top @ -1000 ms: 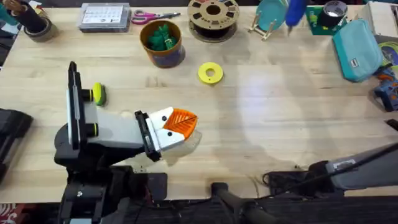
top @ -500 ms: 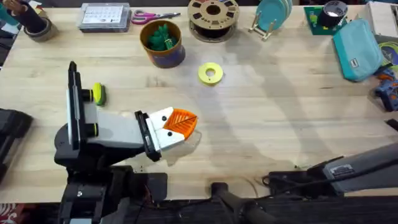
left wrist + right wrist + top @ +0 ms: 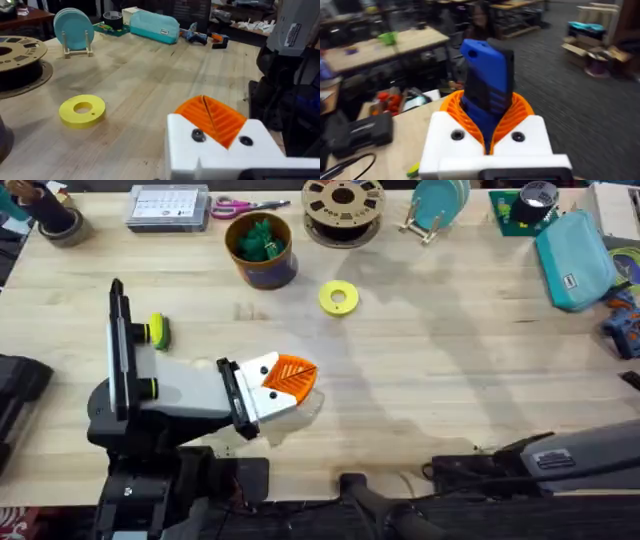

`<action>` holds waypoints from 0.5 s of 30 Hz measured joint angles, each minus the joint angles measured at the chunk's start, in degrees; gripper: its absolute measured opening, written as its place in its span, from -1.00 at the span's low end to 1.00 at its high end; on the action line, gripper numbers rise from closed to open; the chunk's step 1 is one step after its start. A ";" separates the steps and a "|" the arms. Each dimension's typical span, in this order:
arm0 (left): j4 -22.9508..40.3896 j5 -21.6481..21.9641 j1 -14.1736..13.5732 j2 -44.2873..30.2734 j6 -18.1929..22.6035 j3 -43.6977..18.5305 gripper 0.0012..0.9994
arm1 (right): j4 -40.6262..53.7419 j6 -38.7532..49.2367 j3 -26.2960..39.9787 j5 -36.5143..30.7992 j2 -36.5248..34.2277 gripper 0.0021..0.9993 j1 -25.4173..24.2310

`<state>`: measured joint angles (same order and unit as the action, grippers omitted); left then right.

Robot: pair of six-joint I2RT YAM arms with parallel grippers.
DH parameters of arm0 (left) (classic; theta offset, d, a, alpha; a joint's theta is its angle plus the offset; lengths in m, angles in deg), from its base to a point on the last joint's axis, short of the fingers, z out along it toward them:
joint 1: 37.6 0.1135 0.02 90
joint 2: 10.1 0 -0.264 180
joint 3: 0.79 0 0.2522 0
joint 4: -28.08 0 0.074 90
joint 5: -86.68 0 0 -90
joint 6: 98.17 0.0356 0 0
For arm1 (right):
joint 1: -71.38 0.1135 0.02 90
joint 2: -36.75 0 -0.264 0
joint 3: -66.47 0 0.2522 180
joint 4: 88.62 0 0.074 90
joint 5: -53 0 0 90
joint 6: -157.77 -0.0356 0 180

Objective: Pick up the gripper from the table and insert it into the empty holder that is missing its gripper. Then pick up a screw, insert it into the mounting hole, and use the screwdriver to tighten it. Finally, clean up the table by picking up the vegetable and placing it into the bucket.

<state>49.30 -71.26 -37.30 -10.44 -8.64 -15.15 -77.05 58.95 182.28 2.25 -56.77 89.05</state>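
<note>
My left gripper rests low over the table at the front left. It is shut, with its two orange fingers pressed together on white mounts that show two dark screws. My right gripper is shut on the blue screwdriver, held up facing the room beyond the table. The right arm lies along the front right edge. The green vegetable lies on the table at the left, beside the left arm.
A yellow ring lies in front of the brown spool. Along the back stand a clear parts box, scissors and teal plates in a rack. A teal pouch sits at the back right.
The blue screwdriver, blurred near the table's far edge a second ago, has left the overhead view, and its shadow has swept across the table. The left arm has stayed still.
</note>
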 joint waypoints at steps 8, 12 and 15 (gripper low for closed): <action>0.00 0.00 0.00 0.00 0.00 0.00 -1.00 | -16.64 -6.66 -7.02 7.97 0.02 -0.95 0.68; 0.00 0.00 0.00 0.00 0.00 0.00 -1.00 | -27.07 -11.41 -11.65 13.26 0.00 -0.95 1.09; 0.00 0.00 0.00 -0.01 0.00 0.00 -1.00 | -33.52 -14.82 -13.08 18.49 0.00 -0.95 1.31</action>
<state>49.30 -71.26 -37.30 -10.44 -8.64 -15.15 -110.57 44.13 169.20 20.74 -56.77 90.36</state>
